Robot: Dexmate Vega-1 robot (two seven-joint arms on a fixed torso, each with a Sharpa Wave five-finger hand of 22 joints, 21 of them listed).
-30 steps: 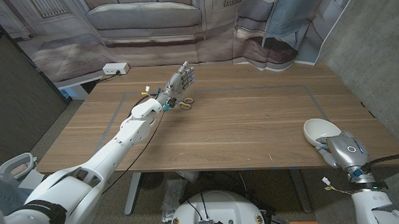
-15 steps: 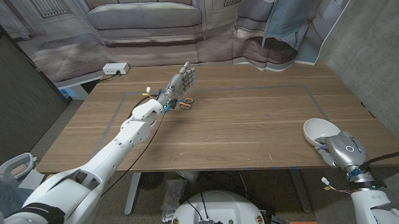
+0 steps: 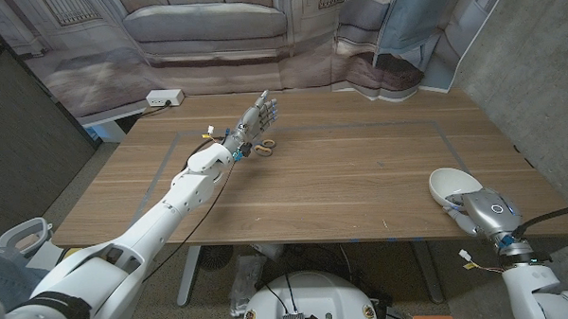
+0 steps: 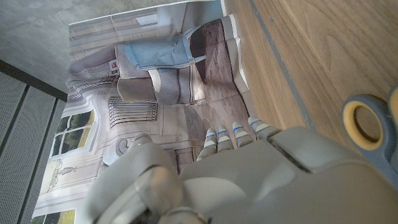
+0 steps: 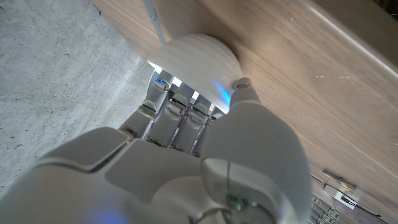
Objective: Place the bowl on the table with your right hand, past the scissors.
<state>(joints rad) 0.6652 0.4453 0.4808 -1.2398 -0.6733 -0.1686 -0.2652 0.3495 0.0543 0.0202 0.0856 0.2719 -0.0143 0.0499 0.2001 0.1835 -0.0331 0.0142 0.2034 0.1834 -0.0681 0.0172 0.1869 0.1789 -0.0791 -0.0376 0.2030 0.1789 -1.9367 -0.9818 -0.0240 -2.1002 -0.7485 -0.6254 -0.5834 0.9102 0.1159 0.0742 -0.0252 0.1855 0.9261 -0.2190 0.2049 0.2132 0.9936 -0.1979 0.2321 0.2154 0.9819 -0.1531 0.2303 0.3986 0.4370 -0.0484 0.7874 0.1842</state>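
At the table's near right corner, one white bowl (image 3: 453,184) sat in the grasp of the right hand (image 3: 475,210), low over the wood close to the edge. Its hollow held nothing that the head view could show. One pair of scissors (image 3: 263,147) lay well apart from it, toward the far left part of the wooden table (image 3: 360,176), just beside the left hand (image 3: 257,118). That hand reached out over the table with its fingers straight and slightly apart, holding nothing. One white power strip (image 3: 164,97) rested on the table's far left corner.

From the right wrist, the bowl (image 5: 194,57) showed its rounded underside, with the right hand's fingers (image 5: 177,115) curled up against it; the head view gave the rim and the inside instead. From the left wrist, a scissor handle (image 4: 367,122) appeared as a yellow ring with grey-blue trim beside the left hand (image 4: 261,180).
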